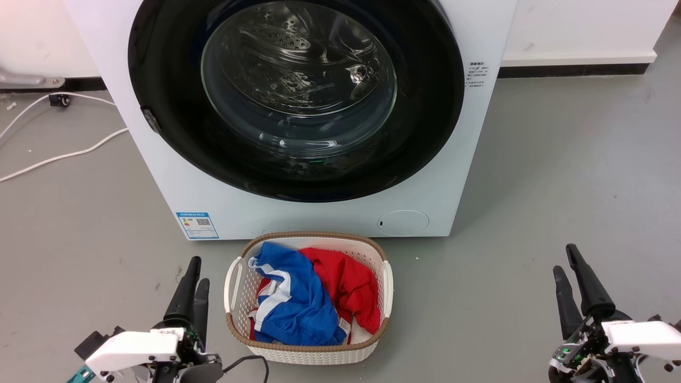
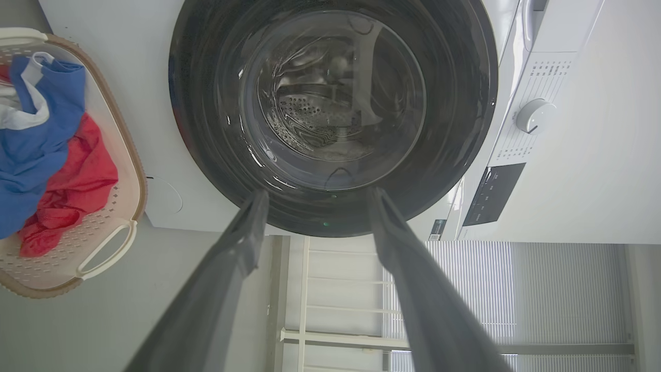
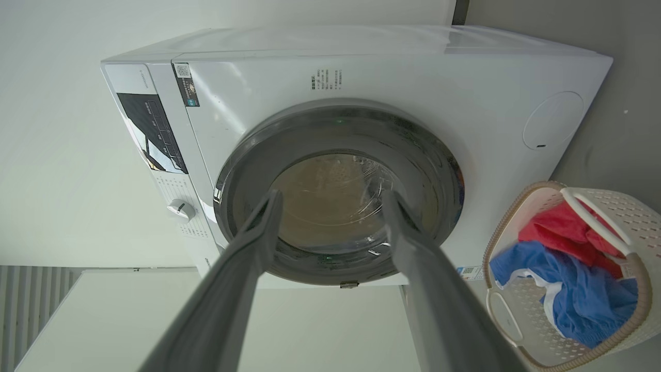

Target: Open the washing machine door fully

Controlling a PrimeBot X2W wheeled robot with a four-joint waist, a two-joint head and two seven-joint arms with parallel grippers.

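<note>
White basket on grey floor, holding blue garment, red garment; white cable left.

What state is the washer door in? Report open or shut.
Shut: the washing machine door lies flush against the white front, no gap showing.

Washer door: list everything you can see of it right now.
The door is large and round, nearly machine-wide: a glossy black ring around a bulging clear glass bowl, through which the perforated steel drum shows. A small dark tab sits on its rim, at the head view's left. It looks shut, flush on the white front. Nothing touches it; the left gripper and right gripper are open, low and well apart from it.
</note>
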